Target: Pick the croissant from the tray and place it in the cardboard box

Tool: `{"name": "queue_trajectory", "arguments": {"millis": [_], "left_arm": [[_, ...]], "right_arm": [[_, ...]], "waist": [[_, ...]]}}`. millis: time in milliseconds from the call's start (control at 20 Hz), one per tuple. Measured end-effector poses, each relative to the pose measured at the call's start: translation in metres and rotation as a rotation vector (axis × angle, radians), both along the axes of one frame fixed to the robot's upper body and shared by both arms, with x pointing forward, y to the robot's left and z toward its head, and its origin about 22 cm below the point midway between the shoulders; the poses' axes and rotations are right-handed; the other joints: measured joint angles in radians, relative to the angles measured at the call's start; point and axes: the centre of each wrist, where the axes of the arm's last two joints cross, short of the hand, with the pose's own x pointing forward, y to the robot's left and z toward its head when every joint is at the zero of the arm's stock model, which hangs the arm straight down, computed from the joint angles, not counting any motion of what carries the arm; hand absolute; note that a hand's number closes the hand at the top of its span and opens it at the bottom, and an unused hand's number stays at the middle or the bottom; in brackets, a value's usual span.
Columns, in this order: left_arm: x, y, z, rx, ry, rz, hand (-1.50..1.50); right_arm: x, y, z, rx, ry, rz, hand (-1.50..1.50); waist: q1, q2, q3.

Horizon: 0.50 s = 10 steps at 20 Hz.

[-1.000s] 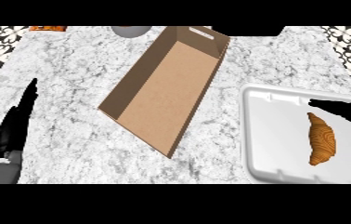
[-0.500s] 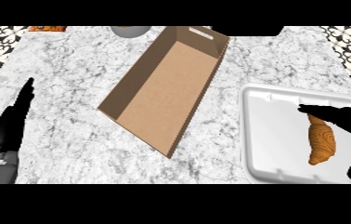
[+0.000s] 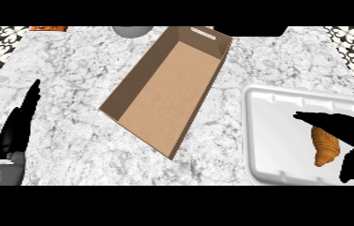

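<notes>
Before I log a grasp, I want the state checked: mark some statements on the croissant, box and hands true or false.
1. The croissant lies in the tray. True.
2. The croissant is in the box. False: it is in the tray, right of the box.
3. The right hand is over the tray, at the croissant. True.
4. The left hand holds the box. False: it rests open at the left edge, apart from the box.
</notes>
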Motion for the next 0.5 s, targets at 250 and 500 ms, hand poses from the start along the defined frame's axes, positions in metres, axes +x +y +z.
{"name": "queue_trajectory", "arguments": {"millis": [250,500], "left_arm": [[-0.002,0.003,0.005,0.005,-0.004,0.005,0.00],[0.004,-0.001,0.003,0.004,-0.001,0.002,0.00]], "right_arm": [[0.008,0.005,-0.011,-0.024,-0.120,-0.005,1.50],[0.009,0.006,-0.019,-0.028,-0.253,0.024,1.50]], "waist": [[0.002,-0.006,-0.007],[0.001,-0.007,-0.010]]}}
